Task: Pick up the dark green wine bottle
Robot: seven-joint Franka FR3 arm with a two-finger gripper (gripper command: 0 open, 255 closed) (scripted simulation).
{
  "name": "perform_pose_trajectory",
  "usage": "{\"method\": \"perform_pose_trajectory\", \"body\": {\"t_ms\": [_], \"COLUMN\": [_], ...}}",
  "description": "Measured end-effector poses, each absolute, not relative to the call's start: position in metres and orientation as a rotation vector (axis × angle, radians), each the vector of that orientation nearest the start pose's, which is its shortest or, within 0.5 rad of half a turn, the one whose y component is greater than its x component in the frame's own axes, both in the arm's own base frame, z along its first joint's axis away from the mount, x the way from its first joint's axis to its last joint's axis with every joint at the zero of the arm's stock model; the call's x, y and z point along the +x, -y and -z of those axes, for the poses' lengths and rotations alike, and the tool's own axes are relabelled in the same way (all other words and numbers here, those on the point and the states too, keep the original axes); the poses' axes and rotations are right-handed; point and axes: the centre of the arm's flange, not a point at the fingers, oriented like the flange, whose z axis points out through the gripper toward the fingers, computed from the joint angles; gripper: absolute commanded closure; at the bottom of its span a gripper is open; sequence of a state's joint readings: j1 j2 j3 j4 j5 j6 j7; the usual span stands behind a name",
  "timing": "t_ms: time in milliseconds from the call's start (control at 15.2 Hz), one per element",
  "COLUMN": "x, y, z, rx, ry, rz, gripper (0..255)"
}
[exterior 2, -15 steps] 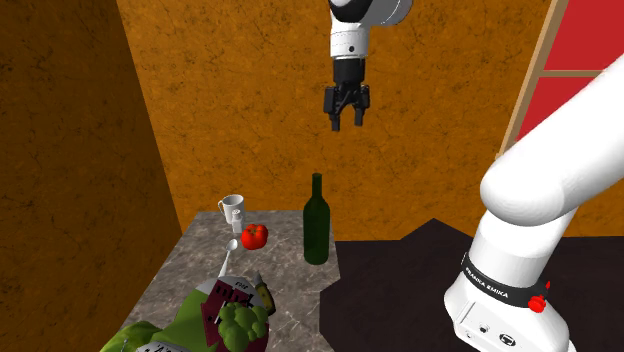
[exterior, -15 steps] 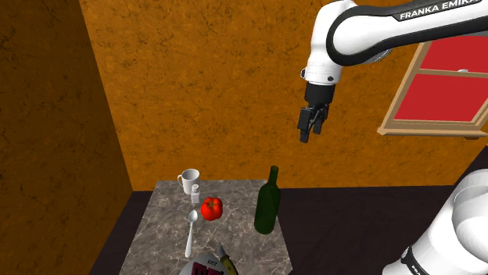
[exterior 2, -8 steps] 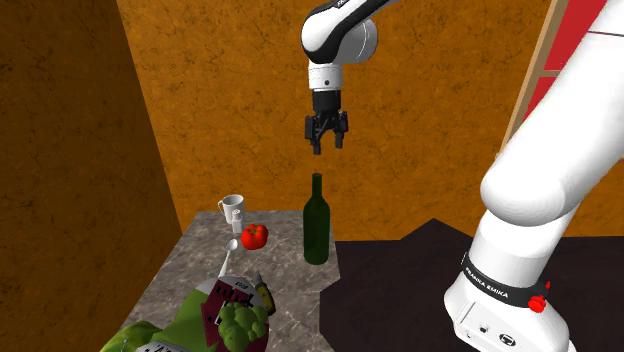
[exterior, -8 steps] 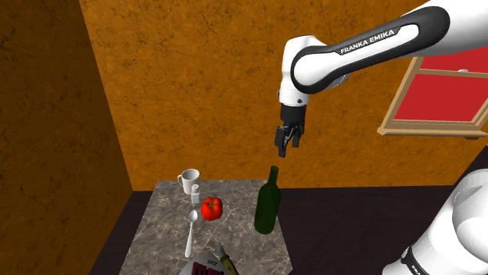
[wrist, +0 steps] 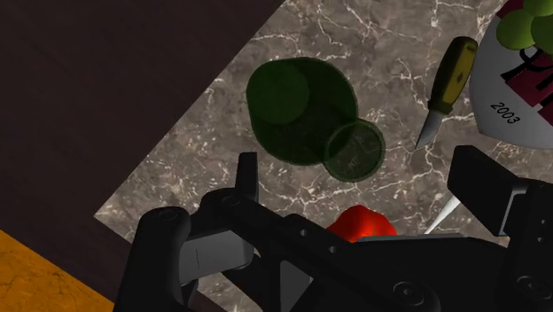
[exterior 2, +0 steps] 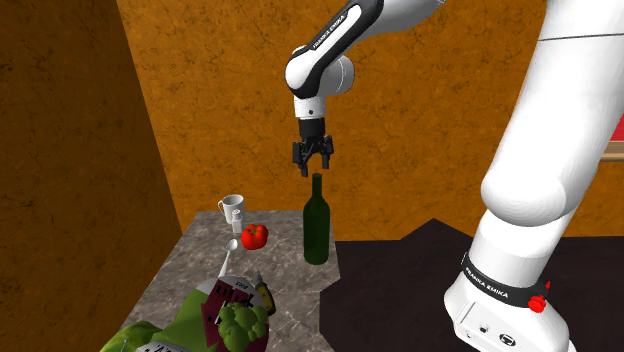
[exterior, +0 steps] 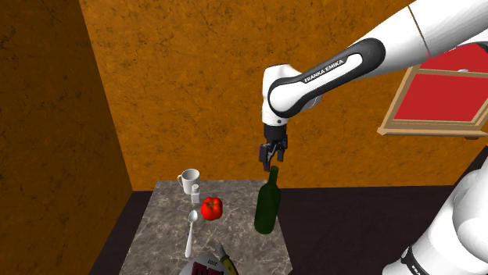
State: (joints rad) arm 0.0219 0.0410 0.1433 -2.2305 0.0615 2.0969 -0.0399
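My gripper hangs pointing down with fingers spread, so the neck can slip between them. The dark green wine bottle stands upright just below at six o'clock, on the marble table. A tomato sits at the bottle's nine o'clock, clear of my path.

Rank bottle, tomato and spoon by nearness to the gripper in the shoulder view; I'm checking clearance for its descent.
1. Bottle, upright, just below the gripper.
2. Tomato, toward that view's left of the bottle.
3. Spoon, lying flat, left of the tomato.
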Motion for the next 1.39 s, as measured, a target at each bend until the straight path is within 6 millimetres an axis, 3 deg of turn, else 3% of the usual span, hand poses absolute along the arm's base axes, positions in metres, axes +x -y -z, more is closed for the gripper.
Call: {"method": "perform_pose_trajectory", "body": {"t_ms": [396,462,1122,1386], "x": [0.504,0.504,0.505,0.505], "y": [-0.087,-0.088,-0.088,-0.088], "z": [-0.311,-0.310,-0.310,-0.326], "rx": [-3.073,-3.073,-3.073,-3.073], "ry": [0.262,0.262,0.263,0.262], "rz": [-0.275,-0.275,-0.271,-0.274], "gripper": [0,255,255,255]}}
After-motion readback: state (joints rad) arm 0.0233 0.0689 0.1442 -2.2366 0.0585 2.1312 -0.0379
